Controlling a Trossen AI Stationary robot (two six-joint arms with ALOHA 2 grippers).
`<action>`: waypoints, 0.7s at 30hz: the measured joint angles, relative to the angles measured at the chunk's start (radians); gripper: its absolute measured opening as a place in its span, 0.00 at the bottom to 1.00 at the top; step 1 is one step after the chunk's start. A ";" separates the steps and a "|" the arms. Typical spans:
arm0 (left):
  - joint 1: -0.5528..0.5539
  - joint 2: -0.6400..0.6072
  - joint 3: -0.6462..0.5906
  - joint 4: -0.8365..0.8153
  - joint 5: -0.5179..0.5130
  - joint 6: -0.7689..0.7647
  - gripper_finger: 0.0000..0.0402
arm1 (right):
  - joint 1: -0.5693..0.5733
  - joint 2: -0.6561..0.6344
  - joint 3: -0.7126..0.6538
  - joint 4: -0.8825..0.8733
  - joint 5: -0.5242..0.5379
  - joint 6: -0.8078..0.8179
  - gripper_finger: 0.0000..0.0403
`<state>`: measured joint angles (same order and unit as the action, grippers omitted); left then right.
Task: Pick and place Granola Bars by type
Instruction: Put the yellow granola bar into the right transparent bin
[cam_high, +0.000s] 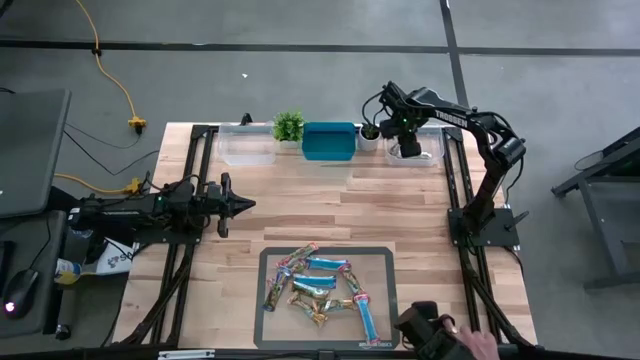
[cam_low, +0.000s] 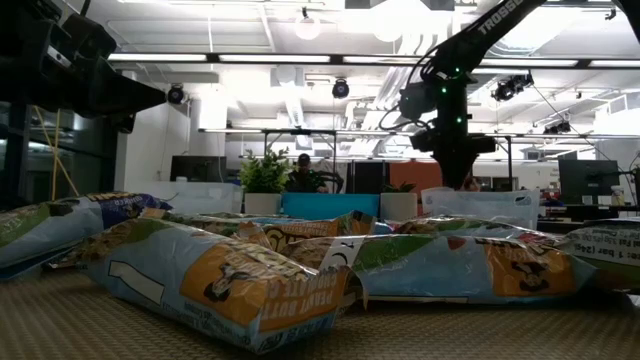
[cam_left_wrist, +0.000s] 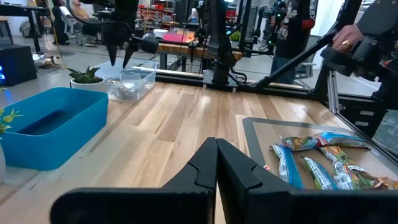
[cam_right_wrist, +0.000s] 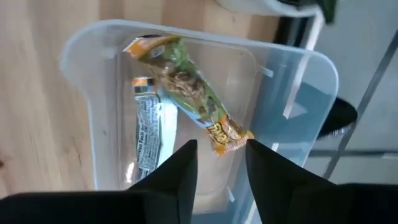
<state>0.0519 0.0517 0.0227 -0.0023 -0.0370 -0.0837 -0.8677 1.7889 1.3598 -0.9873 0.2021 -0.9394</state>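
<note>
Over clear bin (cam_right_wrist: 99, 93) | right gripper (cam_right_wrist: 221, 158) parted, seemingly empty | granola bar (cam_right_wrist: 186, 93) below

Two granola bars (cam_right_wrist: 186, 93) in clear bin (cam_right_wrist: 298, 81); two potted plants (cam_high: 288, 126).

The bench (cam_high: 330, 215) is lit evenly and softly from above in the high view, with only faint shadows cast beneath the arms. In the low view, bright ceiling strip lights (cam_low: 300, 60) are seen glaring, the arms are reduced to dark silhouettes against them, and the nearest wrappers (cam_low: 230, 285) are rendered soft. In the right wrist view, the clear bin (cam_right_wrist: 199, 106) is blurred, and pale glare is seen on its wall.
</note>
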 joint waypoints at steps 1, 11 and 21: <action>0.000 0.000 0.000 0.000 0.000 0.000 0.00 | 0.000 0.000 0.000 0.005 0.005 0.041 0.31; 0.000 0.000 0.000 0.000 0.000 0.000 0.00 | 0.000 -0.051 0.000 -0.018 -0.088 0.483 0.32; 0.000 0.000 0.000 0.000 0.000 0.000 0.00 | 0.006 -0.199 0.001 -0.002 -0.608 0.723 0.32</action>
<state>0.0517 0.0518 0.0227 -0.0025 -0.0368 -0.0837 -0.8614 1.5898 1.3605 -0.9895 -0.4059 -0.2163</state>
